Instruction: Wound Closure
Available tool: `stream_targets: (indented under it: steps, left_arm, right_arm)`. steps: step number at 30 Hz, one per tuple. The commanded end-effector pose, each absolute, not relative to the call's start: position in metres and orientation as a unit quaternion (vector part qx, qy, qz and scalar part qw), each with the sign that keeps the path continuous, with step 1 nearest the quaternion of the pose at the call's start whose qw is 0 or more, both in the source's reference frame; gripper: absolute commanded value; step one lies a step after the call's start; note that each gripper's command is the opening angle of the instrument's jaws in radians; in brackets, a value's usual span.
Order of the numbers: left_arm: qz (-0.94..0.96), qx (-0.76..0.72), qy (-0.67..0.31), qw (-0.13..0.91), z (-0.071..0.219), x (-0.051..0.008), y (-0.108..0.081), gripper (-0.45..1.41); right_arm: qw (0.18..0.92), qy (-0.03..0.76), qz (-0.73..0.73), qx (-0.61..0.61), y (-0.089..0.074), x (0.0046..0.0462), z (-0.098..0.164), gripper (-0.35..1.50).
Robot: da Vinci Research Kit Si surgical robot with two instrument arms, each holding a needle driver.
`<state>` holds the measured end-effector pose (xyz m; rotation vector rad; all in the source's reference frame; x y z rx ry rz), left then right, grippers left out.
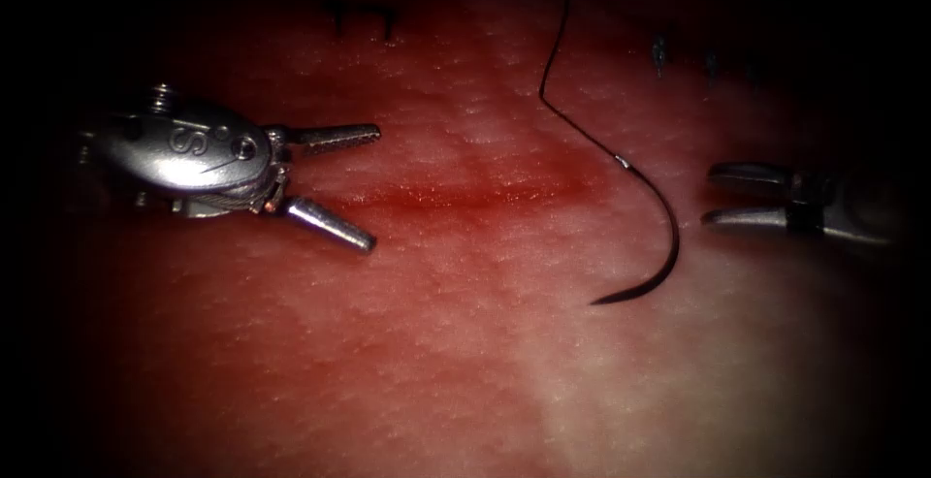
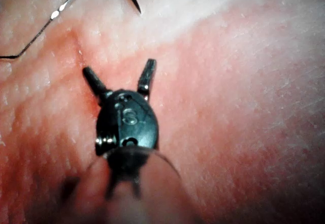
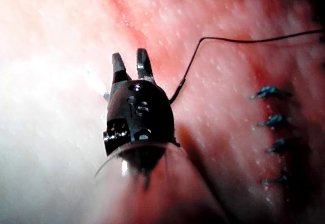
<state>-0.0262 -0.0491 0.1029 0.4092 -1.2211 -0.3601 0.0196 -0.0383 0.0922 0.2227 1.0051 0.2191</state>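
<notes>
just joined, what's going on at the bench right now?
Wound-closure practice on pork-belly tissue. Neither tool holds anything. The left gripper is open above the tissue, left of the red fluid-stained cut. The right gripper is open too, just right of the dark curved needle. The needle lies loose on the tissue surface to the right of the cut, not in the tissue, and its thin black thread trails away from it.

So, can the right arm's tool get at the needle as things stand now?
Probably yes. The right tool has its jaws open and holds nothing. They face the needle, which lies free on the tissue, not in it. Nothing lies between them.
</notes>
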Motion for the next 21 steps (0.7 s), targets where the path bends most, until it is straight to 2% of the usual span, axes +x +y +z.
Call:
stream_targets:
  steps: [1, 12, 16, 17, 21]
  left_arm:
    - [-0.169, 0.19, -0.565, 0.785, 0.103, -0.0266, -0.05, 0.61]
    - [-0.208, 0.202, -0.555, 0.78, 0.102, -0.028, -0.05, 0.78]
    - [-0.246, 0.17, -0.522, 0.799, 0.101, -0.033, -0.052, 0.85]
    - [-0.267, 0.154, -0.49, 0.815, 0.101, -0.0354, -0.052, 0.91]
    - [-0.308, 0.163, -0.431, 0.832, 0.102, -0.0396, -0.053, 0.91]
  right_arm:
    - [0.864, 0.481, 0.105, 0.107, -0.039, 0.0203, 0.093, 0.17]
    - [0.864, 0.481, 0.104, 0.107, -0.038, 0.0202, 0.093, 0.37]
    - [0.864, 0.481, 0.104, 0.107, -0.039, 0.0198, 0.093, 0.44]
    - [0.869, 0.473, 0.103, 0.099, -0.039, 0.0193, 0.093, 0.44]
    - [0.898, 0.416, 0.115, 0.088, -0.039, 0.0178, 0.092, 0.42]
